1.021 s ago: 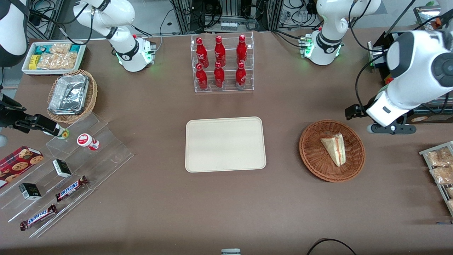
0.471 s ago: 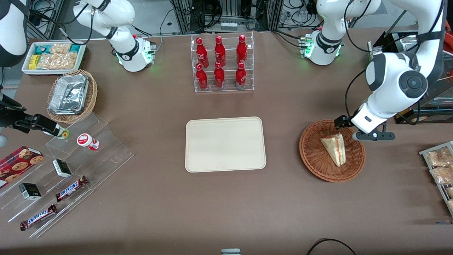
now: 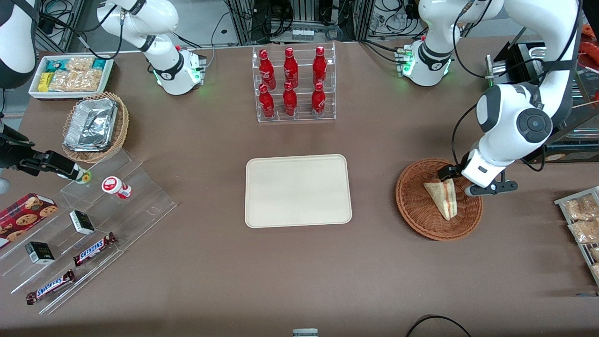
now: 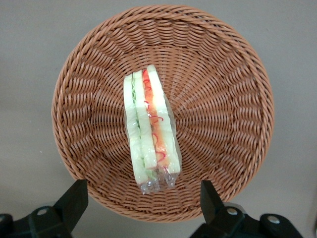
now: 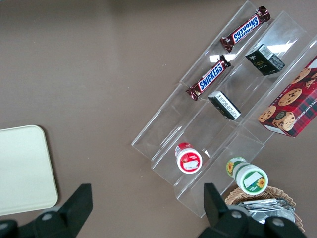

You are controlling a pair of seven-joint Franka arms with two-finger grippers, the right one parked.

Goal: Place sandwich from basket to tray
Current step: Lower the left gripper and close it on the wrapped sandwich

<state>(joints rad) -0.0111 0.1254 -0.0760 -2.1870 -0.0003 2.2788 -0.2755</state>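
Sandwich: lying in basket, wrapped, filling edge up. Tray: bare, well apart. Gripper: above basket, fingers spread wide, holding nothing. We judge the step as approach; next we descend, straddle the wedge, close.

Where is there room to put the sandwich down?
The flat cream tray is bare all over, and brown table lies open between it and the round reddish-brown wicker basket. The basket is mostly empty: only the triangular white-bread sandwich lies in it, with the open left gripper above it.
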